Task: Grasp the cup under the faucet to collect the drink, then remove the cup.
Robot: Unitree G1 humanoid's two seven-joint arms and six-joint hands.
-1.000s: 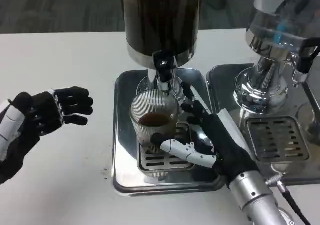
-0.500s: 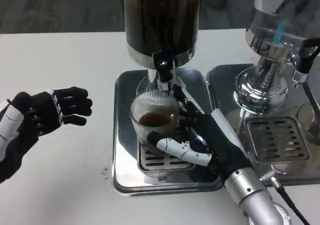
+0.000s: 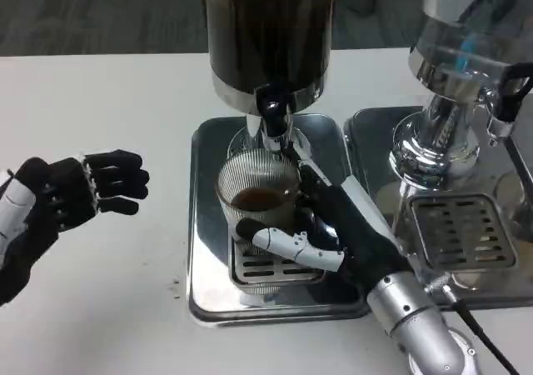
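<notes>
A ribbed glass cup [image 3: 256,198] with a little dark drink in it stands on the slotted grate of a metal drip tray [image 3: 204,225], right under the black faucet [image 3: 271,107] of a tall dark drink dispenser [image 3: 268,33]. The right robot hand [image 3: 333,229] wraps around the cup's right side, one white finger curving across the front near its base and dark fingers against the far side, but it does not yet grip the cup. The left robot hand [image 3: 79,193] hangs over the white surface [image 3: 108,100] well to the left of the tray, holding nothing, its fingers loosely bent and apart, while a shiny second dispenser [image 3: 454,75] stands on its own tray to the right
</notes>
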